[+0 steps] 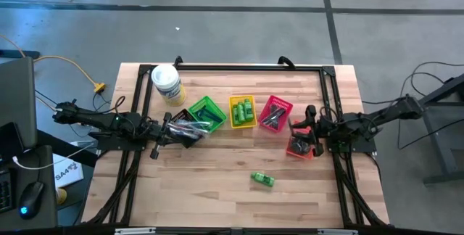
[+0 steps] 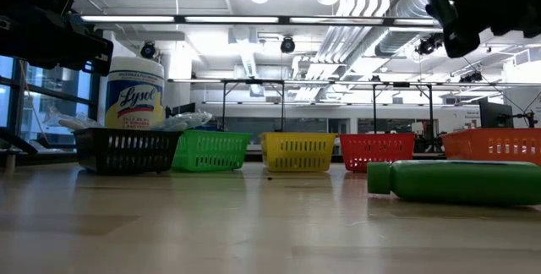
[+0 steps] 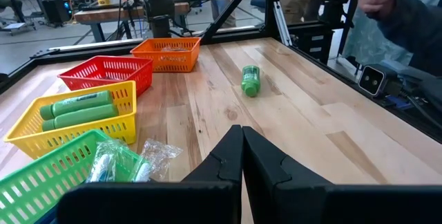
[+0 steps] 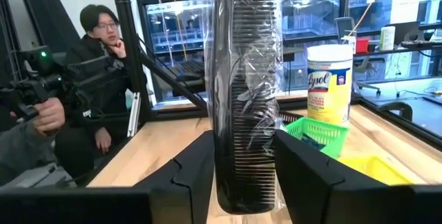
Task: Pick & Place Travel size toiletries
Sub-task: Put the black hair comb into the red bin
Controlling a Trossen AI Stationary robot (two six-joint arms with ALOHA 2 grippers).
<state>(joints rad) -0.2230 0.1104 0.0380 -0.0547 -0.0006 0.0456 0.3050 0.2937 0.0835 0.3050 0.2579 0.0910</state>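
My right gripper (image 1: pixel 310 125) hovers by the right side of the table, above the orange basket (image 1: pixel 299 148), holding a dark comb (image 4: pixel 245 92) in clear wrap. One green mini bottle (image 1: pixel 262 179) lies on its side on the bare wood near the front; more green bottles (image 1: pixel 243 110) lie in the yellow basket (image 1: pixel 243 122). Clear-wrapped sticks (image 3: pixel 138 162) stick out of the black basket (image 1: pixel 185 125). My left gripper (image 3: pixel 242 137) is shut on nothing, at the table's left by the black basket. My right gripper pinches the wrapped comb near its lower end (image 4: pixel 245 179) between its two fingers (image 4: pixel 186 175), one on each long edge. The fingers come level and lie across the comb. The comb stands upright above the fingers, lifted clear of the table and the baskets.
A row of baskets crosses the middle of the table: black, green (image 1: pixel 205 113), yellow, red (image 1: pixel 275 113), then orange. A white tub with a yellow label (image 1: pixel 167 84) stands at the far left. A person (image 4: pixel 97 58) sits beyond the table's edge. Bare wood lies along the near side.
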